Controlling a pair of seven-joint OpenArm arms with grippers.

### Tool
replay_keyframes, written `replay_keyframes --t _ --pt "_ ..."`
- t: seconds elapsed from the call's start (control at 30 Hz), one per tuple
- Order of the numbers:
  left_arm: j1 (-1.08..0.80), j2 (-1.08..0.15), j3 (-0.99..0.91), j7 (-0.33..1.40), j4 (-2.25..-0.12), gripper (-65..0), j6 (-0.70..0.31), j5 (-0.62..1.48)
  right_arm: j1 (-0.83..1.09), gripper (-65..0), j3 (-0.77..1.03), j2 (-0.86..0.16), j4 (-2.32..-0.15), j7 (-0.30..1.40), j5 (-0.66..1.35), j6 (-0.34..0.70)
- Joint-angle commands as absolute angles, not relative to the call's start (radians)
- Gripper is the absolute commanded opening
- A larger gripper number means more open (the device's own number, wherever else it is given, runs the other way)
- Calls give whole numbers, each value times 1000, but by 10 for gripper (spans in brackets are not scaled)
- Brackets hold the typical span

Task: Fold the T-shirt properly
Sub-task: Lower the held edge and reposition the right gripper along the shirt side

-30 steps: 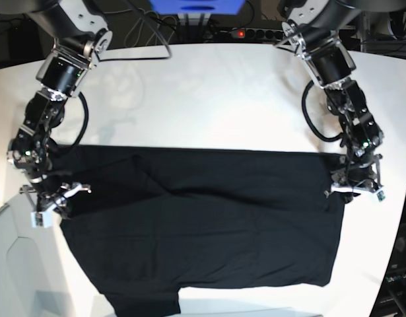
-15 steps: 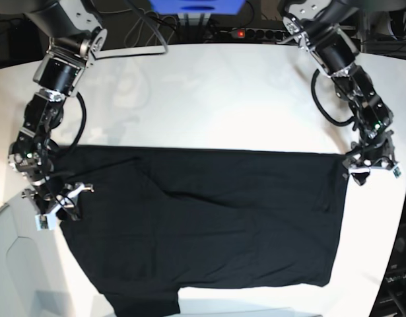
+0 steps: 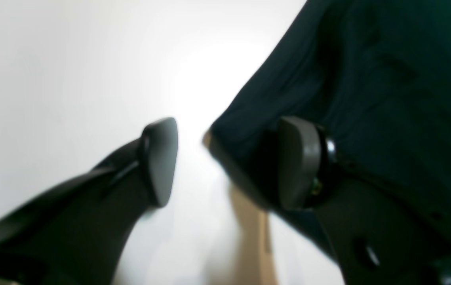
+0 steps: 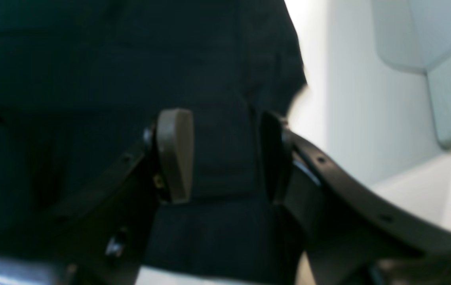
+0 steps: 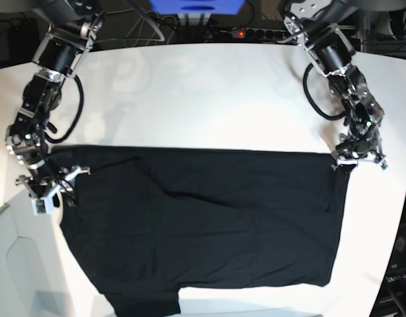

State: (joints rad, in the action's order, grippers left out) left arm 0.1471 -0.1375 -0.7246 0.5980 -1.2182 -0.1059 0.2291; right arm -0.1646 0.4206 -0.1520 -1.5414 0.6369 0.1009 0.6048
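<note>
A robotics lab, by the look of it. Two black arms (image 5: 41, 99) with exposed joints and looped cables are mounted at the far corners of a plain white table (image 5: 203, 99). Beyond the table, behind both claws, a power strip (image 5: 252, 32) with a lit red switch lies among tangled leads, beside a blue box (image 5: 196, 6) on a dark floor.

My left gripper (image 5: 361, 160) and right gripper (image 5: 52, 188) both hung with jaws parted, pointing downward, my arms bent and stretched wide to either side.
</note>
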Motion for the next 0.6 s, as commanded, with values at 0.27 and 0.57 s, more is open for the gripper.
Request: replay_keyframes --t 0.27,0.57 --pt "170 -156 -725 581 -1150 -340 -111 234 -174 -360 509 -194 -1486 608 113 610" --pt "165 -156 -725 581 -1144 -650 -111 234 -124 -360 545 -234 -1420 608 119 610"
